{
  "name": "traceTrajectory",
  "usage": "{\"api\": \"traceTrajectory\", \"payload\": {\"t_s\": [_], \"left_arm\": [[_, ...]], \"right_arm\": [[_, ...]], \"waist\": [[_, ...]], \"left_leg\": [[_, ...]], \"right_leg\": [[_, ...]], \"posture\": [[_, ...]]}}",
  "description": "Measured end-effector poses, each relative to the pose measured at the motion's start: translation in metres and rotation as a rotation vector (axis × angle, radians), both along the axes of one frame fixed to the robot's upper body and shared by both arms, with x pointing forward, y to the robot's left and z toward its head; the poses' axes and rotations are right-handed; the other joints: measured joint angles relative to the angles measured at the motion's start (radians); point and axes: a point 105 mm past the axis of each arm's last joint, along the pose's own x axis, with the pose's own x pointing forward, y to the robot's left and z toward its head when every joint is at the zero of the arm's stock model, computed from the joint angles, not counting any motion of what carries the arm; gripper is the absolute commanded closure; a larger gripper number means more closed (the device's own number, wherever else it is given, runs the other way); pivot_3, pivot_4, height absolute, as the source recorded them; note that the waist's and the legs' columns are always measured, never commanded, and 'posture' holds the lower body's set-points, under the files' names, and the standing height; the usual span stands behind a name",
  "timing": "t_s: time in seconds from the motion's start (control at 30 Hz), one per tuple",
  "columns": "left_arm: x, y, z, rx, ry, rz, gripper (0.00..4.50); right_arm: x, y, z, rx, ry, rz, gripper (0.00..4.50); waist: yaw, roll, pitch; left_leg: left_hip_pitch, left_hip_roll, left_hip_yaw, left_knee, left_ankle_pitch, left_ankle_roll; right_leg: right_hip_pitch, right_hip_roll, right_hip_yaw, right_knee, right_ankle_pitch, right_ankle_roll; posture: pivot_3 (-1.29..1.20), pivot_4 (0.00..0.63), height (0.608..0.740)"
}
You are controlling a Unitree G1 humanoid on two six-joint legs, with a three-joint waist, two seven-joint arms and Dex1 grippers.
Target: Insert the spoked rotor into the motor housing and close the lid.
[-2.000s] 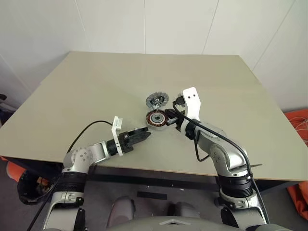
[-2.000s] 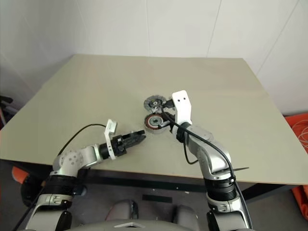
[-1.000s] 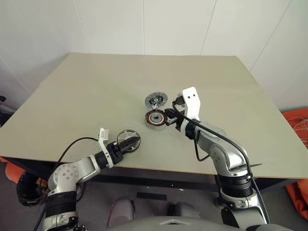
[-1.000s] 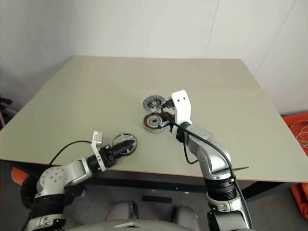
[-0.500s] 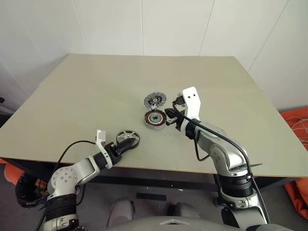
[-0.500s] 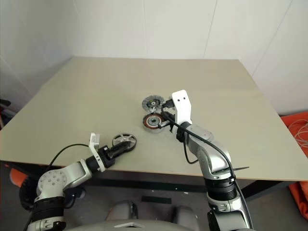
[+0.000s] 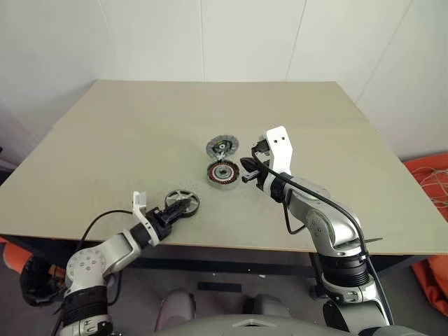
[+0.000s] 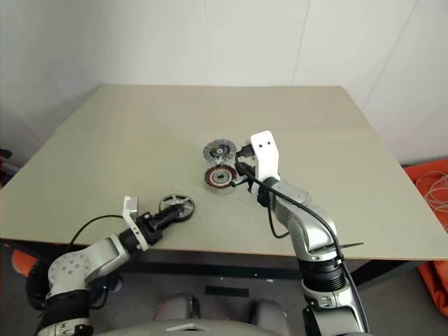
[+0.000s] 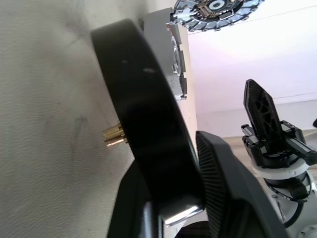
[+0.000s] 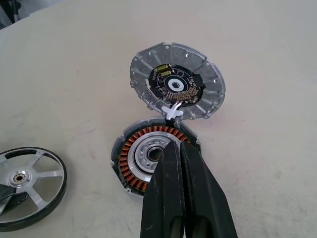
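- We count one spoked rotor (image 7: 182,202), one motor housing (image 7: 222,173) and one lid (image 7: 223,146), all on one tan table (image 7: 105,140).
- We count two grippers, one on each arm.
- Our left gripper (image 7: 179,210) is low, near the table's front edge. Its two black fingers (image 9: 225,188) are closing on the rotor's black rim, one on each side.
- The rotor lies near the front edge, well apart from the housing.
- Our right gripper (image 10: 178,163) has its fingers pressed together, with nothing between them. It hangs just over the housing's edge.
- The housing sits in the middle of the table, open, with copper windings showing.
- The lid stands open beside the housing, joined to its rim.
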Motion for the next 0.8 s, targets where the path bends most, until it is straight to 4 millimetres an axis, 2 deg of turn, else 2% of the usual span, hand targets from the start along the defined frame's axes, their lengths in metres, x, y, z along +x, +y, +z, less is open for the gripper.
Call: {"api": "traceTrajectory", "payload": {"t_s": [0.27,0.47,0.53,0.67,0.8], "left_arm": [[-0.001,0.002,-0.002,0.017,0.012,0.0,4.16],[0.002,0.004,0.006,0.019,-0.071,-0.016,4.16],[0.007,0.004,0.019,-0.004,-0.137,-0.027,4.16],[0.016,-0.01,0.054,-0.076,-0.286,-0.102,4.16],[0.025,-0.034,0.066,-0.117,-0.323,-0.186,4.16]], "right_arm": [[0.0,0.0,0.0,0.001,0.0,0.001,4.5],[0.0,0.0,0.0,0.001,0.0,0.001,4.5],[0.0,0.0,0.0,0.001,0.0,0.0,4.5],[0.0,0.002,0.001,0.006,-0.002,0.003,4.5],[0.001,0.002,0.002,0.007,-0.006,0.004,4.5]], "waist": [[-0.006,0.0,-0.001],[-0.004,-0.001,0.0],[-0.001,-0.003,0.0],[0.011,-0.003,0.0],[0.017,-0.003,0.0]], "left_leg": [[0.002,0.0,0.0,-0.001,0.0,0.0],[-0.001,0.0,0.0,-0.002,0.0,0.0],[-0.005,0.0,0.0,-0.001,0.0,0.0],[-0.008,-0.002,0.0,0.0,0.0,0.0],[-0.008,-0.002,0.0,-0.001,-0.001,0.001]], "right_leg": [[0.0,0.001,0.0,-0.006,0.0,0.0],[-0.003,0.001,0.0,-0.006,0.0,0.0],[-0.005,0.001,0.0,-0.007,0.0,0.0],[-0.004,0.0,0.001,-0.006,0.001,0.0],[-0.005,0.0,0.001,-0.005,0.001,-0.001]], "posture": [[0.0,0.0,0.74],[0.0,0.0,0.74],[0.0,0.0,0.74],[0.0,0.0,0.74],[0.0,0.0,0.74]]}}
